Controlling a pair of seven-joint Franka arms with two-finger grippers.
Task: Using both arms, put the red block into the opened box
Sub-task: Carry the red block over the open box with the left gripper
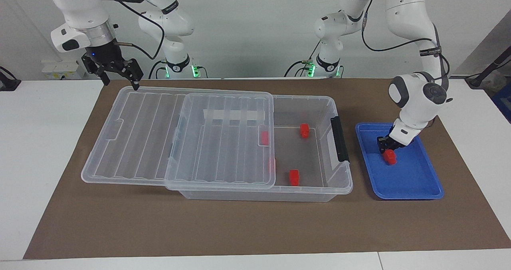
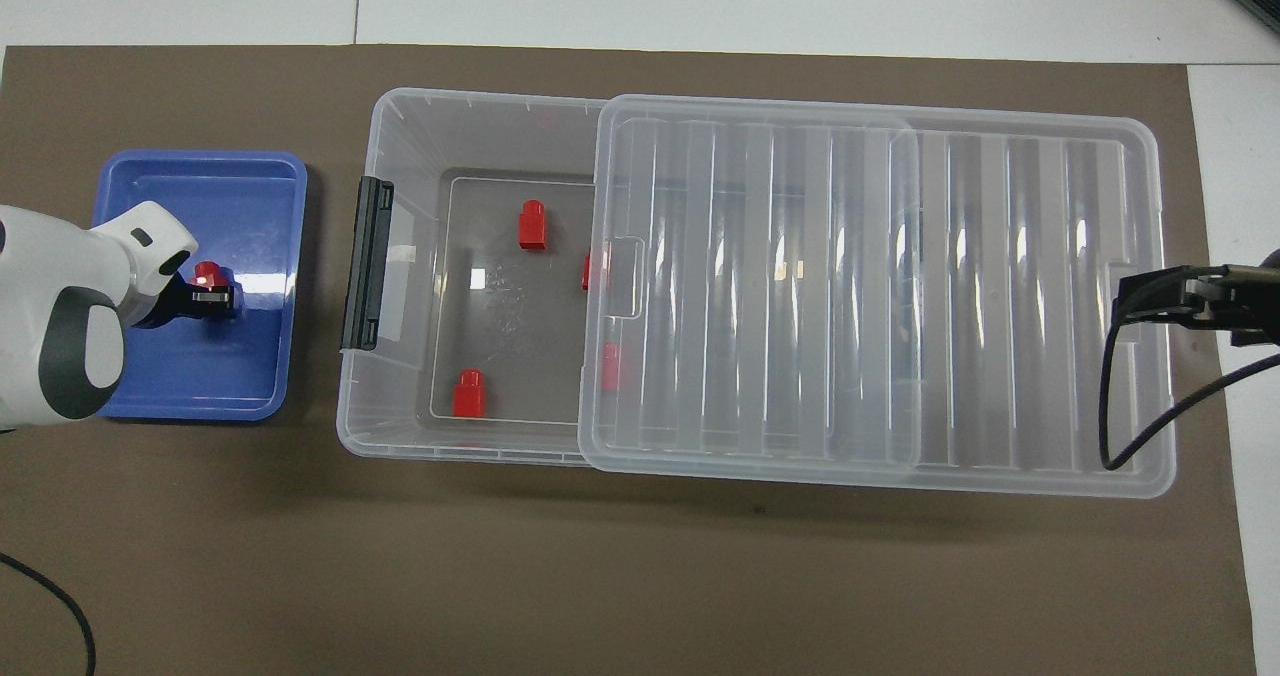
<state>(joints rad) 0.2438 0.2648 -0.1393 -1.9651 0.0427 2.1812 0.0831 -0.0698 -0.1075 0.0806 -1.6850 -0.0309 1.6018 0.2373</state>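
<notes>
A small red block [image 1: 390,157] [image 2: 207,273] lies in the blue tray [image 1: 403,194] [image 2: 200,163] at the left arm's end of the table. My left gripper [image 1: 386,149] [image 2: 214,297] reaches down into the tray and is closing on this block. The clear box [image 1: 319,100] [image 2: 400,116] stands mid-table, its ribbed lid [image 1: 139,142] [image 2: 1000,286] slid toward the right arm's end, leaving the end with the black latch [image 1: 339,139] open. My right gripper [image 1: 121,82] [image 2: 1128,301] hangs open above the lid's corner, holding nothing.
In the box lie two red blocks in the open part [image 1: 304,130] [image 1: 294,177] and two more half under the lid's edge [image 1: 264,138] [image 1: 272,164]. A brown mat [image 1: 239,230] covers the table. A black cable [image 2: 1150,406] trails from the right arm over the lid.
</notes>
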